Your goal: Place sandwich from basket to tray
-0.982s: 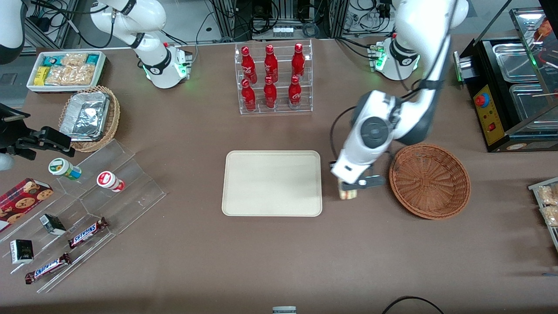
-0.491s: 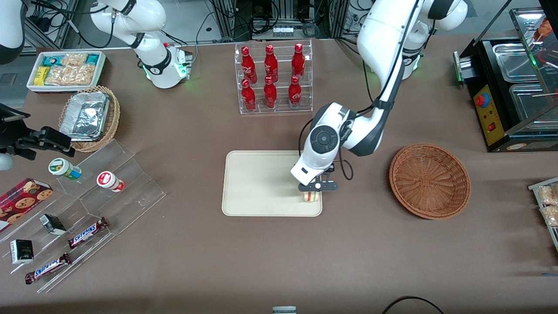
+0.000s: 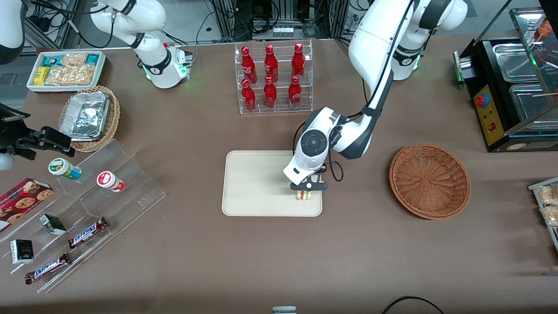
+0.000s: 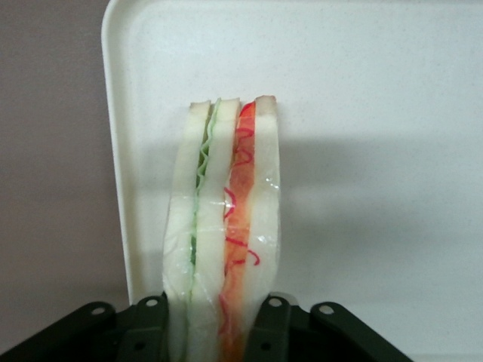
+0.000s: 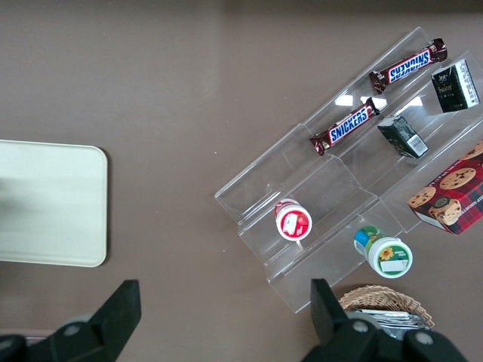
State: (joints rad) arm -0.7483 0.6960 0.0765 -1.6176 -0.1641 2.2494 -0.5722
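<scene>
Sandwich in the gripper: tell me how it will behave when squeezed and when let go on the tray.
The sandwich, held edge-up by the gripper, looks soft: pale bread layers would probably compress under a tight squeeze. Its clear wrap looks glossy, so it may slip somewhat. Standing on a narrow edge over the tray, it is likely to stay upright once released.

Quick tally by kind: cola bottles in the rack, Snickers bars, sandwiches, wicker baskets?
Red cola bottles: 6
Snickers bars: 2
Sandwich, in the gripper over the tray: 1
Wicker baskets: 2, the empty basket and the foil-tray basket
Total: 11
</scene>
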